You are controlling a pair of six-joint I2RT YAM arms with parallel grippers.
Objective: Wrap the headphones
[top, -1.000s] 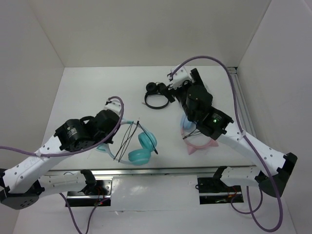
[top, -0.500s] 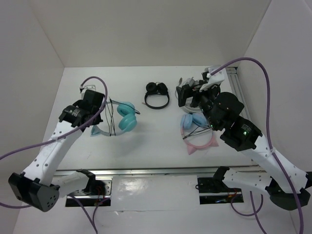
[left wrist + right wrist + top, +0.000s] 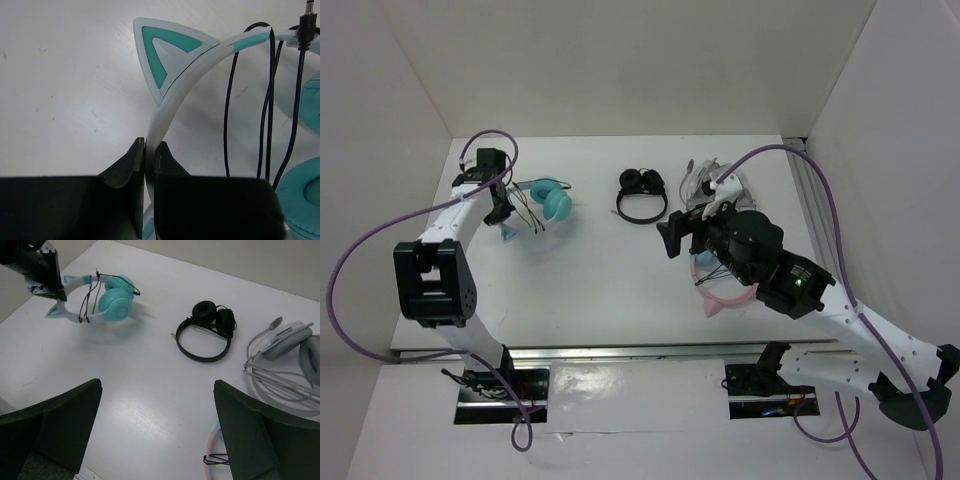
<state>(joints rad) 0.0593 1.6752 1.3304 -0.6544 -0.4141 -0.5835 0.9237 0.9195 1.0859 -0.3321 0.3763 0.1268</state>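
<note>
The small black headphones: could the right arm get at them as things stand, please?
Probably yes: the right gripper is open and empty, with nothing lying between it and the black headphones just ahead.

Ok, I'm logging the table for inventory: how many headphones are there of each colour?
Teal cat-ear headphones: 1
Black headphones: 1
Grey headphones: 1
Pink-and-blue cat-ear headphones: 1
Total: 4
</note>
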